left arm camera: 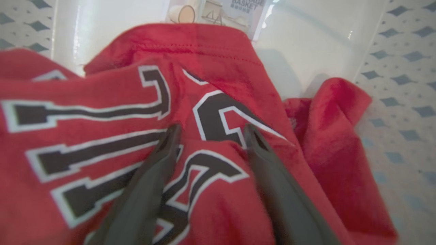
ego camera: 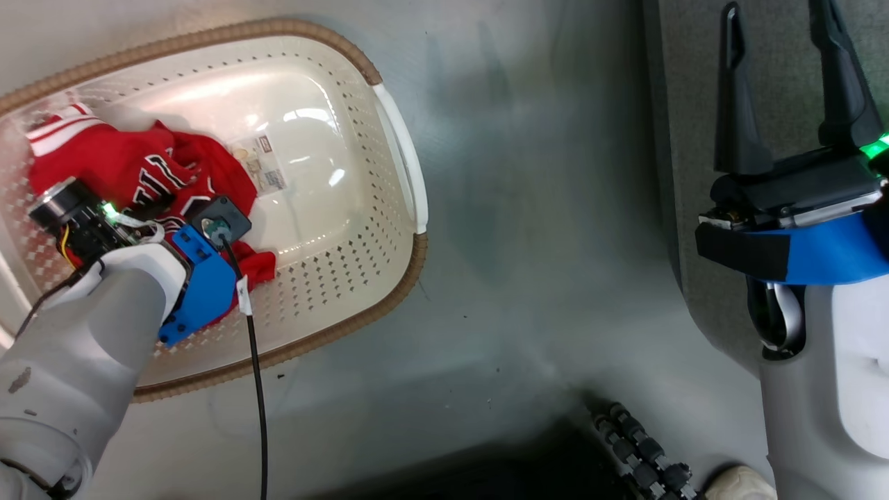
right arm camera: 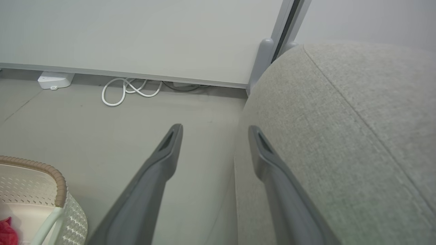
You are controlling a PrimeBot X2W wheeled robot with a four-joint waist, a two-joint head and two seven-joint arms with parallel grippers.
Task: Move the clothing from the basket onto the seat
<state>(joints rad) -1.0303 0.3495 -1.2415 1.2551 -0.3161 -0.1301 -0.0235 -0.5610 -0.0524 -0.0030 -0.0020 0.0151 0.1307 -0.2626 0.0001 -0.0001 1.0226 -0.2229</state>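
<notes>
The cream basket (ego camera: pixel 389 229) stands on the floor at the left, with its brown rim (right arm camera: pixel 51 172) in the right wrist view. Red clothing (ego camera: pixel 118 167) lies bunched against its left side: a jersey (left arm camera: pixel 112 95) with black, white-edged lettering, and plain red fabric (left arm camera: pixel 333 136) beside it. White striped trim (ego camera: pixel 59 132) shows at the far end. My left arm (ego camera: pixel 139 278) reaches down into the basket. The left gripper (left arm camera: pixel 211 131) is open, its fingertips (left arm camera: pixel 172 136) resting on the lettering. My right gripper (ego camera: pixel 774 21) hangs open and empty at the edge of the grey seat (right arm camera: pixel 340 136).
A paper label (ego camera: pixel 264 170) lies on the basket's bare bottom. A black cable (ego camera: pixel 257 389) hangs from my left wrist. Grey floor (ego camera: pixel 542 208) separates basket and seat. A white cable coil (right arm camera: pixel 127 90) and a white box (right arm camera: pixel 54 80) lie by the wall.
</notes>
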